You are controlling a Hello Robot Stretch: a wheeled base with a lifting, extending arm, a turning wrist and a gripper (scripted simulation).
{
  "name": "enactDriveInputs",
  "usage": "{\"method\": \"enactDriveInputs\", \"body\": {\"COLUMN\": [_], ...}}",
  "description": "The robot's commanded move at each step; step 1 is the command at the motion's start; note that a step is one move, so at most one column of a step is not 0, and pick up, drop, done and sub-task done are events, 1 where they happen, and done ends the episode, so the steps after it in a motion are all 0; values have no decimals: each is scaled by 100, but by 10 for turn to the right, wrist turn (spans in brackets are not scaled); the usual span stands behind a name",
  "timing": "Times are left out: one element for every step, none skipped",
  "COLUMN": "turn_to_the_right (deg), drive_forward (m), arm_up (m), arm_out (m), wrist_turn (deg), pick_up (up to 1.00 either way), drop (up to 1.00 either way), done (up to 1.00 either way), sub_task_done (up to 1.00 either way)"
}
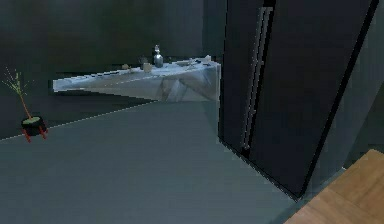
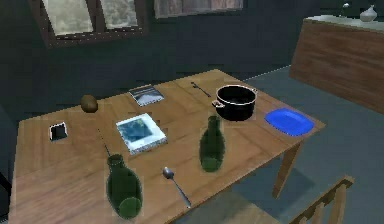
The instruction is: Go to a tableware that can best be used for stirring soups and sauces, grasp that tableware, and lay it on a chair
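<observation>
A silver spoon [image 2: 177, 187] lies near the front edge of a wooden table [image 2: 60, 170] in the arm side view, between two green bottles [image 2: 123, 186] [image 2: 211, 146]. A thin dark utensil [image 2: 205, 92] lies by a black pot [image 2: 236, 102] farther back on the same table. A wooden chair back [image 2: 326, 204] stands at the table's front right corner.
The table also carries a blue plate [image 2: 289, 122], a book [image 2: 139, 132], a phone [image 2: 59, 131], a small brown object [image 2: 89, 102] and a grey tray [image 2: 148, 96]. Ahead in the forward view are a marble counter [image 1: 140, 82], a tall dark fridge [image 1: 290, 90] and a potted plant [image 1: 30, 112].
</observation>
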Motion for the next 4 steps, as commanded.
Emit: {"method": "enactDriveInputs", "body": {"turn_to_the_right": [0,0,0,0], "drive_forward": [0,0,0,0], "arm_up": [34,0,0,0], "arm_out": [0,12,0,0], "wrist_turn": [0,0,450,450], "pick_up": [0,0,0,0], "drop": [0,0,0,0], "done": [0,0,0,0], "sub_task_done": [0,0,0,0]}}
